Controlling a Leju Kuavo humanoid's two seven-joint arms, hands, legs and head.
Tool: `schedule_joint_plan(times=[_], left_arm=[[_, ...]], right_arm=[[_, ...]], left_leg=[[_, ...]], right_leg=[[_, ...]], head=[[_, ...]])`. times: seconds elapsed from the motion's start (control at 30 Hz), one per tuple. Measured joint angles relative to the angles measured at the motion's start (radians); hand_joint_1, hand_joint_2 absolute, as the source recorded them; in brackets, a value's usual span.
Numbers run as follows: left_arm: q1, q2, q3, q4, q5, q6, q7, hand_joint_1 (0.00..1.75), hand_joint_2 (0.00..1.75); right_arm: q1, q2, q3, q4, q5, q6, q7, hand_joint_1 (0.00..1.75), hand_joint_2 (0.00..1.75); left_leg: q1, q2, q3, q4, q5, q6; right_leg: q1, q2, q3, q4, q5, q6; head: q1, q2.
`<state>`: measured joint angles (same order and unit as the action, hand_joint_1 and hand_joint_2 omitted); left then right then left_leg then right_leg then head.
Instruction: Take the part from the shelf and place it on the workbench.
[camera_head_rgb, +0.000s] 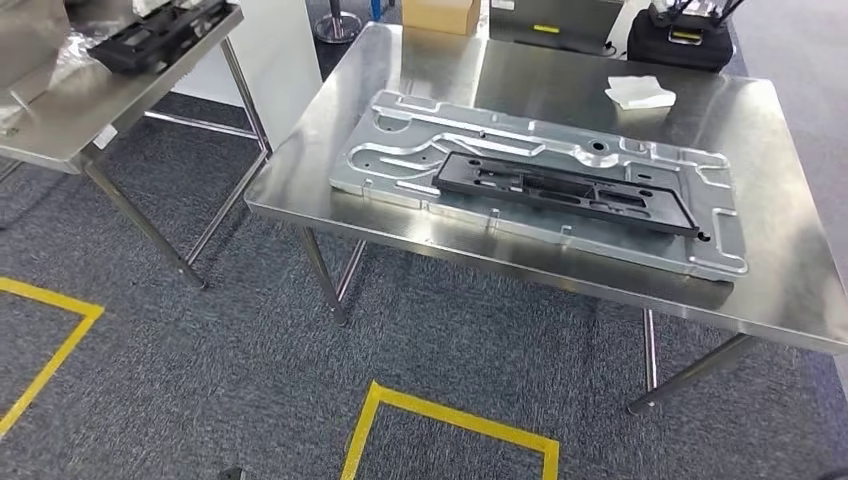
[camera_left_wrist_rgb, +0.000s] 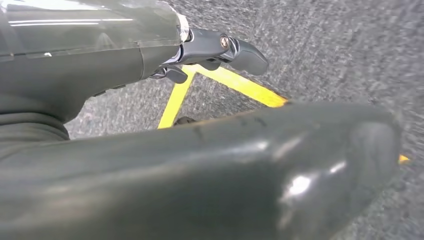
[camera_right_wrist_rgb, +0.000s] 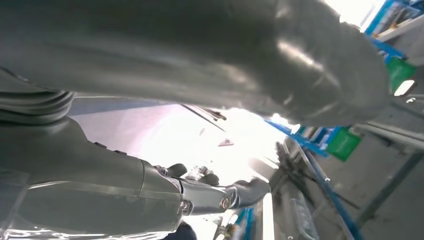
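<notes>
Seen from the head view: a steel workbench (camera_head_rgb: 520, 75) carrying a large grey machined plate (camera_head_rgb: 420, 150), and on that plate, lying flat and lengthwise toward its near edge, a long black part (camera_head_rgb: 565, 190). Farther back on the same surface, a folded white cloth (camera_head_rgb: 640, 92), and a cardboard box (camera_head_rgb: 440, 14) and a black bag (camera_head_rgb: 680, 42) beyond the far edge. Off to the left, a second steel table (camera_head_rgb: 60, 120) with another dark part (camera_head_rgb: 160, 32) on top. Yellow tape lines (camera_head_rgb: 450, 420) on grey carpet (camera_head_rgb: 200, 380) below.

From the left wrist view: left hand (camera_left_wrist_rgb: 210, 50) hanging over that carpet and a yellow tape corner (camera_left_wrist_rgb: 240, 85), fingers (camera_left_wrist_rgb: 247, 57) stretched out, thumb apart, nothing between them; well apart from the black part up on the bench.

From the right wrist view: right hand (camera_right_wrist_rgb: 215, 192) likewise holding nothing, fingers extended against bright glare, with blue shelving (camera_right_wrist_rgb: 310, 145) and green bins (camera_right_wrist_rgb: 345, 145) beyond; also away from the part
</notes>
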<state>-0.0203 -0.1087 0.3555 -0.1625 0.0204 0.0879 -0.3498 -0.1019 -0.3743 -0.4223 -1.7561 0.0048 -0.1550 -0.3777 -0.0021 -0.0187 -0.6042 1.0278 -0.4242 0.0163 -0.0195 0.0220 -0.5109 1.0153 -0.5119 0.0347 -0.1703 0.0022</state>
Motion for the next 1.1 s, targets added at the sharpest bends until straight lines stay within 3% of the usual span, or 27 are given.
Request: schedule_joint_plan(times=[0.07,0.1,0.13,0.2,0.23,0.27,0.3,0.33,0.37,0.4,0.43,0.5,0.57,0.6,0.63,0.67,0.73,0.77,0.8,0.83,0.9,0.97,1.03,1.1], left_arm=[[0.002,0.001,0.000,0.000,-0.003,-0.004,0.000,0.00,0.00],[0.003,0.001,0.000,0.000,-0.003,-0.005,0.001,0.00,0.00],[0.005,0.002,0.000,0.000,-0.003,-0.006,0.002,0.00,0.00],[0.006,0.002,0.000,0.000,-0.004,-0.007,0.003,0.00,0.00],[0.008,0.002,0.000,0.000,-0.004,-0.008,0.003,0.00,0.00],[0.009,0.002,0.000,0.000,-0.004,-0.008,0.003,0.00,0.00],[0.009,0.002,0.000,0.000,-0.004,-0.008,0.003,0.00,0.00],[0.009,0.002,0.000,0.000,-0.005,-0.008,0.003,0.00,0.00],[0.008,0.002,0.000,0.000,-0.005,-0.008,0.003,0.00,0.00],[0.007,0.003,0.000,0.000,-0.005,-0.008,0.003,0.00,0.00],[0.004,0.004,0.000,-0.001,-0.005,-0.009,0.003,0.00,0.00],[0.001,0.006,0.000,-0.002,-0.007,-0.009,0.003,0.00,0.00],[0.002,0.006,0.000,-0.002,-0.013,-0.009,0.003,0.00,0.00],[0.003,0.006,0.000,-0.002,-0.017,-0.009,0.004,0.00,0.00],[0.003,0.006,0.000,-0.002,-0.020,-0.009,0.005,0.00,0.00],[0.003,0.006,0.001,-0.002,-0.021,-0.008,0.007,0.00,0.00],[0.004,0.007,0.001,-0.002,-0.024,-0.005,0.011,0.00,0.00],[0.004,0.007,0.002,-0.002,-0.028,-0.004,0.012,0.00,0.00],[0.005,0.007,0.002,-0.002,-0.032,-0.004,0.014,0.00,0.00],[0.006,0.007,0.002,-0.002,-0.035,-0.003,0.014,0.00,0.00],[0.006,0.007,0.003,-0.002,-0.040,-0.001,0.015,0.00,0.00],[0.003,0.006,0.004,-0.002,-0.041,-0.001,0.015,0.00,0.00],[0.002,0.006,0.004,-0.002,-0.047,-0.001,0.014,0.00,0.00],[0.006,0.008,0.004,-0.002,-0.054,-0.001,0.013,0.00,0.00]], right_arm=[[0.058,0.006,-0.045,-0.005,-0.001,0.005,-0.004,0.00,0.00],[0.085,0.010,-0.068,-0.005,-0.002,0.008,-0.007,0.00,0.00],[0.110,0.016,-0.089,-0.005,-0.003,0.012,-0.010,0.00,0.00],[0.153,0.026,-0.127,-0.005,-0.005,0.020,-0.014,0.00,0.00],[0.170,0.031,-0.144,-0.005,-0.005,0.024,-0.016,0.00,0.00],[0.183,0.036,-0.158,-0.004,-0.005,0.027,-0.017,0.00,0.00],[0.193,0.041,-0.169,-0.003,-0.005,0.030,-0.018,0.00,0.00],[0.201,0.046,-0.179,-0.002,-0.001,0.034,-0.015,0.00,0.00],[0.207,0.051,-0.189,-0.001,0.006,0.041,-0.010,0.00,0.00],[0.213,0.059,-0.204,0.001,0.020,0.054,-0.005,0.00,0.00],[0.220,0.072,-0.223,0.007,0.038,0.072,-0.001,0.00,0.00],[0.229,0.106,-0.277,0.034,0.088,0.113,-0.006,0.00,0.00],[0.227,0.145,-0.341,0.090,0.152,0.147,-0.024,0.00,0.00],[0.223,0.163,-0.376,0.131,0.184,0.162,-0.035,0.00,0.00],[0.218,0.175,-0.413,0.177,0.212,0.172,-0.047,0.00,0.00],[0.211,0.185,-0.454,0.232,0.237,0.177,-0.061,0.00,0.00],[0.190,0.199,-0.539,0.366,0.282,0.169,-0.093,0.00,0.00],[0.176,0.203,-0.583,0.448,0.305,0.155,-0.110,0.00,0.00],[0.162,0.205,-0.621,0.533,0.323,0.140,-0.125,0.00,0.00],[0.149,0.205,-0.656,0.618,0.336,0.126,-0.137,0.00,0.00],[0.125,0.198,-0.717,0.784,0.347,0.110,-0.148,0.00,0.00],[0.103,0.187,-0.765,0.923,0.350,0.092,-0.143,0.00,0.00],[0.085,0.180,-0.805,1.040,0.354,0.056,-0.128,0.00,0.00],[0.071,0.179,-0.831,1.136,0.357,0.026,-0.116,0.00,0.00]], left_leg=[[0.000,-0.009,-0.007,0.003,0.005,-0.013],[0.000,-0.009,-0.015,0.017,-0.013,-0.018],[0.001,-0.006,-0.027,0.049,-0.048,-0.022],[0.006,0.004,-0.058,0.160,-0.146,-0.029],[0.008,0.007,-0.071,0.221,-0.181,-0.033],[0.008,0.009,-0.074,0.266,-0.192,-0.036],[0.009,0.011,-0.063,0.283,-0.180,-0.038],[0.009,0.014,-0.034,0.261,-0.151,-0.037],[0.009,0.021,0.009,0.212,-0.120,-0.035],[0.007,0.039,0.066,0.135,-0.107,-0.032],[0.003,0.057,0.120,0.053,-0.108,-0.026],[-0.005,0.077,0.179,-0.048,-0.127,-0.010],[-0.007,0.060,0.172,-0.062,-0.113,0.009],[-0.006,0.051,0.163,-0.066,-0.099,0.019],[-0.005,0.043,0.151,-0.070,-0.083,0.027],[-0.004,0.035,0.135,-0.072,-0.067,0.034],[-0.008,0.015,0.099,-0.070,-0.039,0.040],[-0.010,0.004,0.080,-0.067,-0.025,0.041],[-0.011,-0.007,0.062,-0.062,-0.013,0.041],[-0.012,-0.018,0.045,-0.056,-0.004,0.041],[-0.012,-0.038,0.013,-0.041,0.012,0.037],[-0.014,-0.055,-0.008,-0.029,0.027,0.029],[-0.013,-0.070,-0.019,-0.028,0.045,0.016],[-0.011,-0.075,-0.030,-0.025,0.051,0.004]], right_leg=[[-0.001,-0.019,-0.007,-0.007,0.011,-0.013],[-0.003,-0.029,-0.014,-0.009,0.019,-0.022],[-0.005,-0.039,-0.023,-0.012,0.028,-0.029],[-0.004,-0.054,-0.046,-0.011,0.045,-0.037],[-0.004,-0.061,-0.058,-0.011,0.055,-0.038],[-0.003,-0.069,-0.072,-0.010,0.065,-0.037],[-0.002,-0.076,-0.086,-0.009,0.075,-0.036],[-0.002,-0.083,-0.099,-0.007,0.084,-0.035],[-0.002,-0.089,-0.111,-0.005,0.093,-0.032],[-0.001,-0.096,-0.120,-0.003,0.101,-0.029],[0.000,-0.104,-0.125,-0.001,0.108,-0.024],[0.002,-0.125,-0.125,-0.003,0.124,-0.012],[-0.001,-0.142,-0.121,-0.010,0.138,0.001],[-0.004,-0.131,-0.124,-0.005,0.127,0.008],[-0.006,-0.109,-0.131,0.014,0.096,0.013],[-0.008,-0.079,-0.143,0.055,0.046,0.017],[-0.006,-0.035,-0.171,0.178,-0.058,0.020],[-0.004,-0.028,-0.178,0.233,-0.080,0.020],[-0.002,-0.025,-0.172,0.262,-0.077,0.018],[-0.001,-0.023,-0.150,0.258,-0.054,0.015],[0.003,-0.001,-0.057,0.149,-0.007,0.001],[0.006,0.034,0.035,0.009,-0.013,-0.012],[0.010,0.039,0.061,-0.045,-0.025,-0.022],[0.007,0.017,0.049,-0.052,-0.006,-0.034]], head=[[0.000,0.000],[0.000,0.000],[0.000,0.000],[0.000,0.000],[0.000,0.000],[0.000,0.000],[0.000,0.000],[0.000,0.000],[0.000,0.000],[0.000,0.000],[0.000,0.000],[0.000,0.000],[0.000,0.000],[0.000,0.000],[0.000,0.000],[0.000,0.000],[0.000,0.000],[0.000,0.000],[0.000,0.000],[0.000,0.000],[0.000,0.000],[0.000,0.000],[0.000,0.000],[0.000,0.000]])
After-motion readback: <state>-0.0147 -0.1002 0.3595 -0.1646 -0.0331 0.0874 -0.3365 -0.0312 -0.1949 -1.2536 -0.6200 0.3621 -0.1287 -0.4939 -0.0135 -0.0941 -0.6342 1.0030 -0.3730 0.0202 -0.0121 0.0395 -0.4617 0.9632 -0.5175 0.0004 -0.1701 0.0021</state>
